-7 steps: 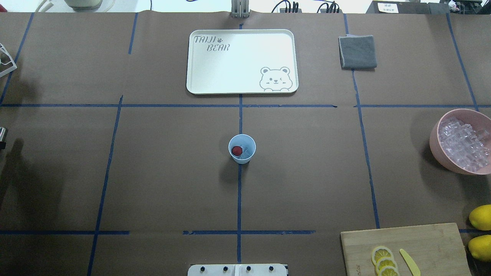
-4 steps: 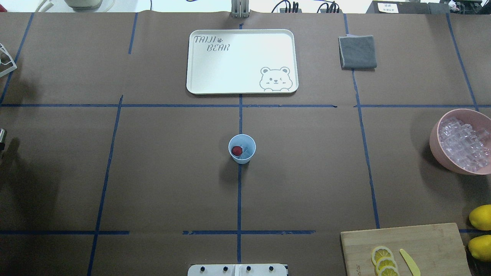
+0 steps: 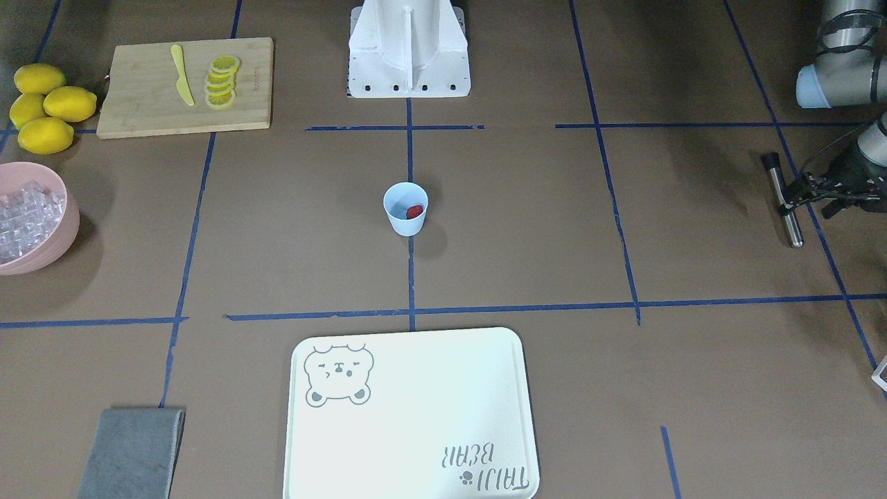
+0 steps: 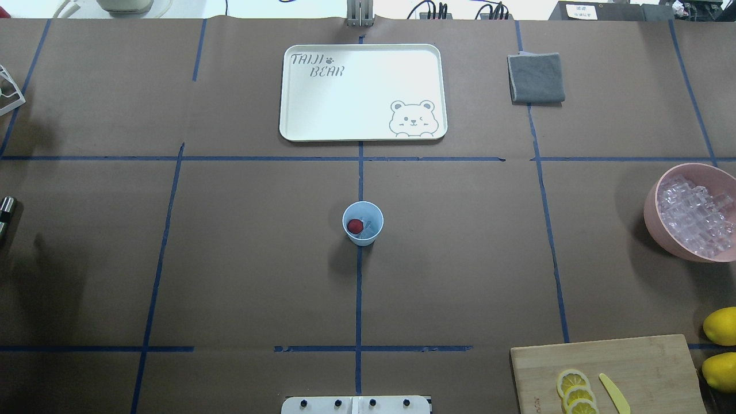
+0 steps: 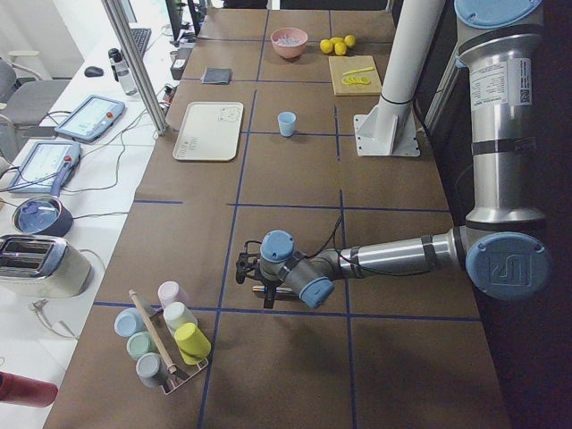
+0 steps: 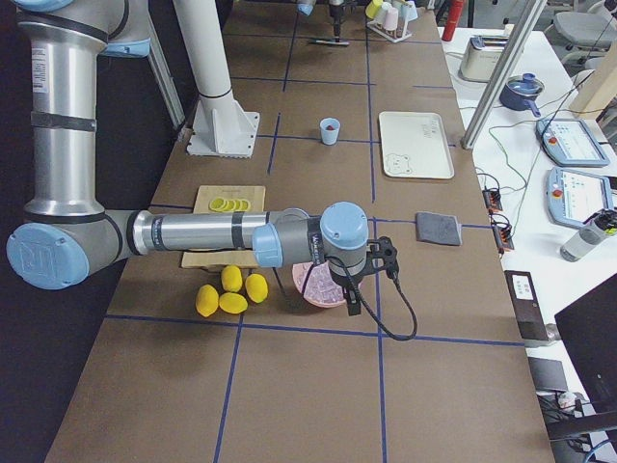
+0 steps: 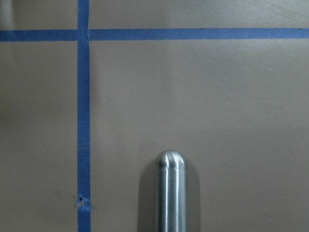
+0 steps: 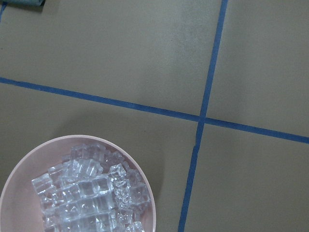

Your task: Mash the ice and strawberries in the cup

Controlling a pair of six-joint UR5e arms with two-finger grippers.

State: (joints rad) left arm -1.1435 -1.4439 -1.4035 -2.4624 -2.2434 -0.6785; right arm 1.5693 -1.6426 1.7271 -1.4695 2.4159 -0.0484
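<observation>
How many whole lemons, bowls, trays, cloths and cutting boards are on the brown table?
Whole lemons: 4
Pink bowl: 1
Tray: 1
Grey cloth: 1
Cutting board: 1
Total: 8

The left arm (image 5: pixel 393 255) and right arm (image 6: pixel 193 231) consist of brushed silver tubes joined by grey cylindrical joint housings. Each housing is closed by a round pale blue cap (image 5: pixel 505 277) with an embossed logo, and the upright tube carries a white printed label (image 5: pixel 502 82). A thin black cable (image 6: pixel 400 313) loops loosely at each wrist, the left pincer (image 3: pixel 797 190) is black, and the white column pedestal (image 3: pixel 409 48) has a base plate with a row of dark screws (image 3: pixel 396 88).
</observation>
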